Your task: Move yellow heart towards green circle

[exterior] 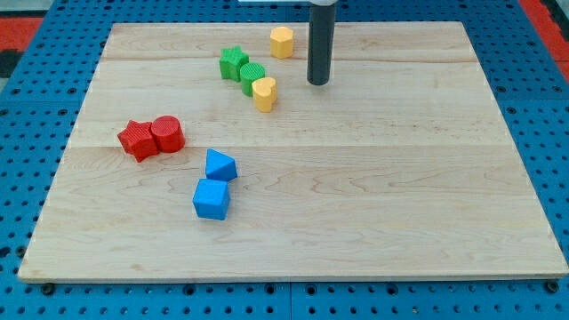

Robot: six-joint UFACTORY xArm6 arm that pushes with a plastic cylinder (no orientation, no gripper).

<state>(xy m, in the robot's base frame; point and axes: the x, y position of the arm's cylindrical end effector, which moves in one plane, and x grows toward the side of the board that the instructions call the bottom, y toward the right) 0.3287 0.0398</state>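
The yellow heart [264, 92] lies near the board's top, touching the lower right side of the green circle [252, 77]. A green star [234, 62] sits against the circle's upper left. My tip [318, 83] rests on the board to the right of the yellow heart, about a block's width away from it and not touching it.
A yellow hexagon [282, 42] sits at the top edge, left of the rod. A red star [137, 140] and red circle [167, 134] touch at the left. A blue triangle [220, 165] and blue cube [212, 199] lie below centre-left on the wooden board [400, 196].
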